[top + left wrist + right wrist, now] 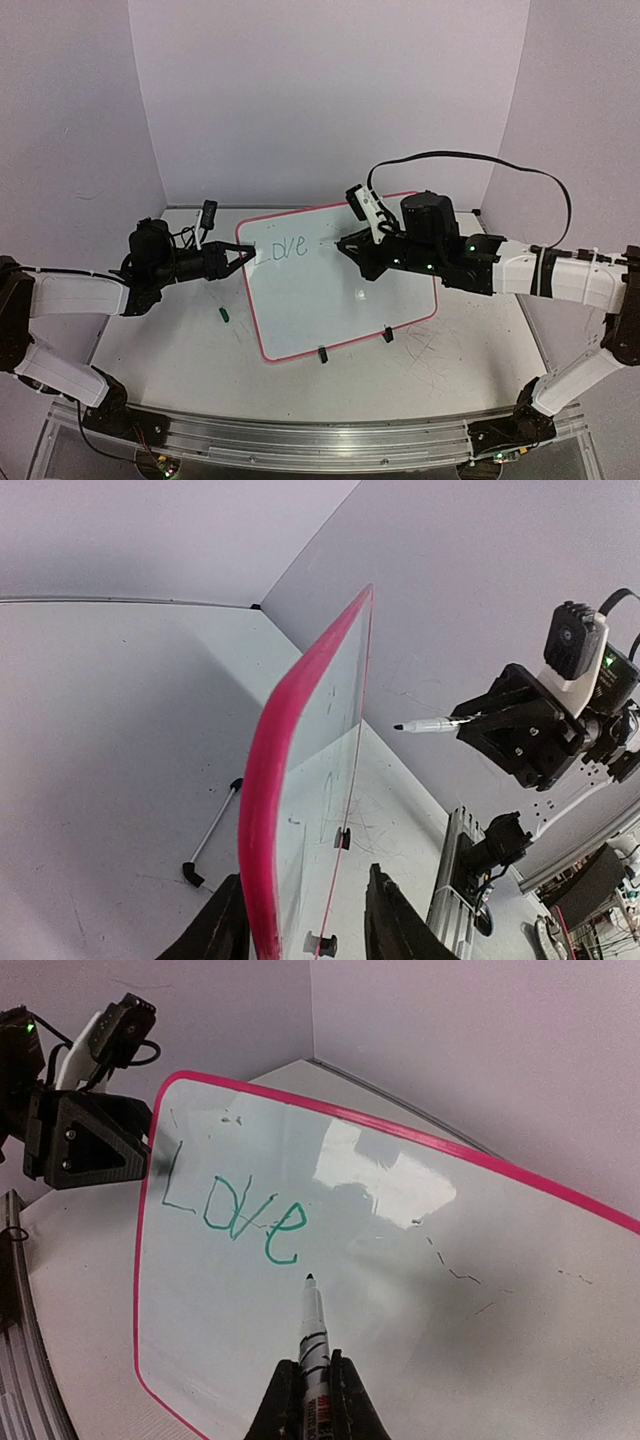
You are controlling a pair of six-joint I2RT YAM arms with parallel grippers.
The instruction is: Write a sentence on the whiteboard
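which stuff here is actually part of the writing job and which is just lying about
In the job:
whiteboard, its edge between the left fingers
green "Love" on it
marker in the right fingers

Lying about:
small green piece on the table
grey scribbles on the tabletop

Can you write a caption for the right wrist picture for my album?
The right gripper holds a marker beside green "Love" on the whiteboard that the left gripper grips.
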